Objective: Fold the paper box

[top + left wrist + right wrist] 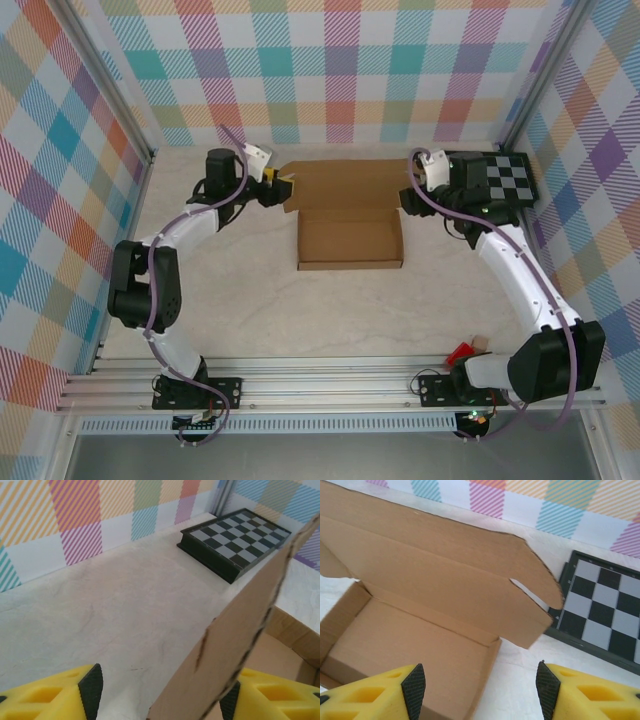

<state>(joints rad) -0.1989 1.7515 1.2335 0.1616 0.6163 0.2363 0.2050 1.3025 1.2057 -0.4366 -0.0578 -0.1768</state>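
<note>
The paper box [350, 240] is a shallow brown cardboard tray in the middle of the table, its lid [345, 182] lying open behind it. My left gripper [284, 190] is at the lid's left end. In the left wrist view it [160, 695] stands open, and a raised lid flap [240, 645] rises between the fingers, close against the right pad [230, 700]. At the box's right side, my right gripper [408, 200] is open too. Seen from the right wrist, its fingers [479, 690] straddle the tray's right wall [487, 675], with the lid [445, 570] beyond.
A black-and-white checkerboard panel [505, 178] lies flat at the back right, close to the lid's right end [605, 610] and visible past the flap [235, 537]. Plaid walls enclose the table on three sides. A small red object [462, 352] sits by the right arm's base.
</note>
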